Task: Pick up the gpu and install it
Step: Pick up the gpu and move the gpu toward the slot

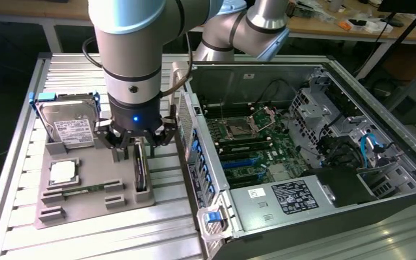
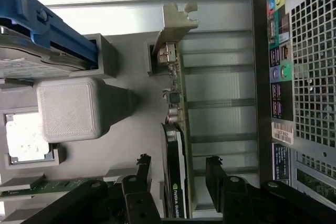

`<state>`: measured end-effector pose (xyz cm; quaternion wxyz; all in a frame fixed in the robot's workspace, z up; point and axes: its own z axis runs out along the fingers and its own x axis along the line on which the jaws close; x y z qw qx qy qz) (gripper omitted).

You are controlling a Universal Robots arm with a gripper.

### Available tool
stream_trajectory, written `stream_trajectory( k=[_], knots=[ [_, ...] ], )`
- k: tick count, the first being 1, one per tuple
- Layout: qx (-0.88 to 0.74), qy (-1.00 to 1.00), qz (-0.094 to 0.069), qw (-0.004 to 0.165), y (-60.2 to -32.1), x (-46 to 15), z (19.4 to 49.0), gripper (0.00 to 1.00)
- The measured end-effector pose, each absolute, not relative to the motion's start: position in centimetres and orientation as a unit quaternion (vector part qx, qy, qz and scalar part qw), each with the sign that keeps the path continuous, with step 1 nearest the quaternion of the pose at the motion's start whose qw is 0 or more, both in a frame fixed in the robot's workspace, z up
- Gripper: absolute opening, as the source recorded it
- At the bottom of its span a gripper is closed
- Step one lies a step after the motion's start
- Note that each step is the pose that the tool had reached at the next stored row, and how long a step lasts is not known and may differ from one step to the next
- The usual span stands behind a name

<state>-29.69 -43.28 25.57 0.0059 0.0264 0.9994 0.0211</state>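
Robotics lab: open PC case (image 1: 251,81), slatted aluminium table (image 1: 121,241), cluttered workbenches (image 1: 331,31) behind.

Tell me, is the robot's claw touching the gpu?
Apart. In the wrist view the gripper straddles the gpu, with a gap showing beside each of its fingers.

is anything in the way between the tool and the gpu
Nothing visible. The tool is right over the gpu, which stands on edge in the grey holder. In the wrist view its fingers sit either side of the card with bare gaps, not touching it.
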Motion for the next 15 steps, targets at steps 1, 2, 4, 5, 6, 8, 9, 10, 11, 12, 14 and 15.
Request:
stream_trajectory(
  k=[1,2,4,5,6,8,9,10,11,12,14,15],
  knots=[
    [0.026,0.999,0.021,0.006,-43.28,-29.69,25.38,0.54],
    [0.027,0.999,0.021,0.006,-43.28,-29.70,25.20,0.54],
    [0.027,0.999,0.021,0.006,-43.28,-29.74,24.78,0.54],
    [0.027,0.999,0.021,0.006,-43.28,-29.74,24.75,0.54],
    [0.027,0.999,0.021,0.006,-43.28,-29.74,24.75,0.54],
    [0.027,0.999,0.021,0.006,-43.28,-29.74,24.75,0.54],
    [0.027,0.999,0.021,0.006,-43.28,-29.74,24.74,0.54],
    [0.027,0.999,0.021,0.006,-43.28,-29.74,24.74,0.54],
    [0.027,0.999,0.021,0.006,-43.28,-29.74,24.75,0.54],
    [0.027,0.999,0.021,0.006,-43.28,-29.74,24.74,0.54],
    [0.027,0.999,0.021,0.006,-43.28,-29.74,24.74,0.54],
    [0.027,0.999,0.021,0.006,-43.28,-29.74,24.74,0.54]
  ],
)
